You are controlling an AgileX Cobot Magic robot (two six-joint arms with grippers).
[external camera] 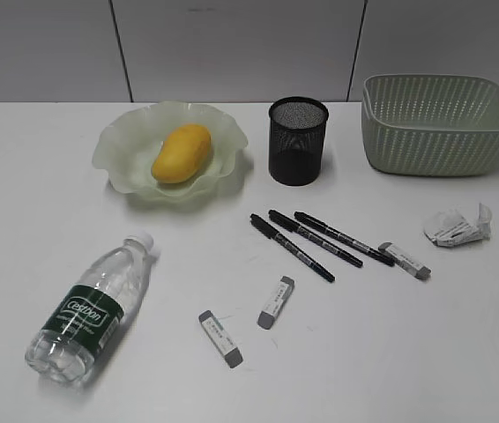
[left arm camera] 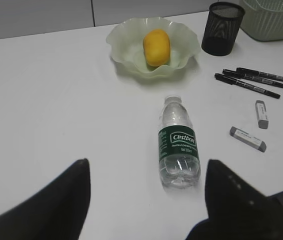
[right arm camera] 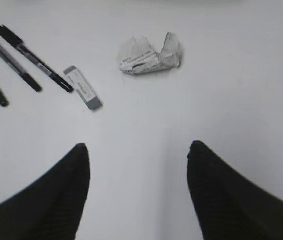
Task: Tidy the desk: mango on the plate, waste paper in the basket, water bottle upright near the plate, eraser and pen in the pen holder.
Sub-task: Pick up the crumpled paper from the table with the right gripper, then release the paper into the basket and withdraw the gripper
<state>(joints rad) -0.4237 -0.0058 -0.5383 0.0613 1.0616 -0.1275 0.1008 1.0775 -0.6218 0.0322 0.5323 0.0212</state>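
Observation:
The mango (external camera: 182, 152) lies on the pale-green plate (external camera: 117, 145), also in the left wrist view (left arm camera: 156, 46). The water bottle (external camera: 91, 308) lies on its side at the front left, cap toward the plate; in the left wrist view (left arm camera: 178, 142) it lies ahead of my open left gripper (left arm camera: 145, 167), a little right of centre. Three pens (external camera: 316, 240) and three erasers (external camera: 276, 302) lie mid-desk. The waste paper (external camera: 457, 226) lies at the right, ahead of my open right gripper (right arm camera: 137, 150) in its view (right arm camera: 149, 55). The pen holder (external camera: 298, 139) and basket (external camera: 439, 123) stand at the back. Neither gripper shows in the exterior view.
The white desk (external camera: 391, 352) runs to a grey wall at the back. One eraser (right arm camera: 83, 94) lies beside the pens (right arm camera: 31, 57) to the left of the paper in the right wrist view.

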